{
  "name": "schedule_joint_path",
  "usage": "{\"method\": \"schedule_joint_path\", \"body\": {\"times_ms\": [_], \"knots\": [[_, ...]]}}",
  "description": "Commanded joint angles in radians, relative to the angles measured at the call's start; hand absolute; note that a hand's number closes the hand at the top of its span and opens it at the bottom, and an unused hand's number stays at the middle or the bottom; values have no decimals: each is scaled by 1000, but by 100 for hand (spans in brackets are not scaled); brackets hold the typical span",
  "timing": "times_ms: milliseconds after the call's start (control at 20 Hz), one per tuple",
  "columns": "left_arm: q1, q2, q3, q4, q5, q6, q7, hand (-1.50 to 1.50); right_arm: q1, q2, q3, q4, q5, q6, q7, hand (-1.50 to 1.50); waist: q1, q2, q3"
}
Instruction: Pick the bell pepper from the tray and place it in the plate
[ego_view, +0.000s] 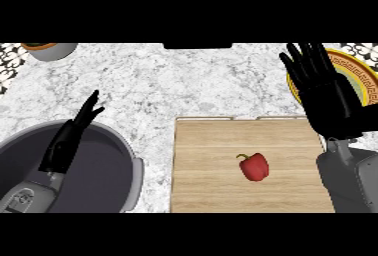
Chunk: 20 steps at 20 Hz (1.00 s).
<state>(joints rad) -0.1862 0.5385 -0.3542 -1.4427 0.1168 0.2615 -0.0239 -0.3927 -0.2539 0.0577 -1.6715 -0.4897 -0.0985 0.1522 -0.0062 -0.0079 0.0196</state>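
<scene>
Currently we're pre-grasp: open black right hand (328, 92) upper right must descend to red bell pepper (255, 166) on wooden tray (214, 170).

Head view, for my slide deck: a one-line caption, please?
Red bell pepper on wooden tray; both hands open, right hand over the plate.

Grey pot (111, 145) sat at bench (184, 80) lower left; small grey bowl (50, 50) with orange contents was at far-left corner.
</scene>
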Motion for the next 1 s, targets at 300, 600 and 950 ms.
{"method": "schedule_joint_path", "body": {"times_ms": [300,600,950], "knots": [[13,-77,47,28,96,13,69,0,-231,-354,231,-99,324,422,-36,150,65,-39,-55],[14,-95,143,44,211,-31,92,0,7,-352,228,169,435,529,-547,-150,26,19,-17],[-3,-104,147,68,204,-34,130,0,-32,-466,351,216,757,519,-740,-150,14,12,-19]]}}
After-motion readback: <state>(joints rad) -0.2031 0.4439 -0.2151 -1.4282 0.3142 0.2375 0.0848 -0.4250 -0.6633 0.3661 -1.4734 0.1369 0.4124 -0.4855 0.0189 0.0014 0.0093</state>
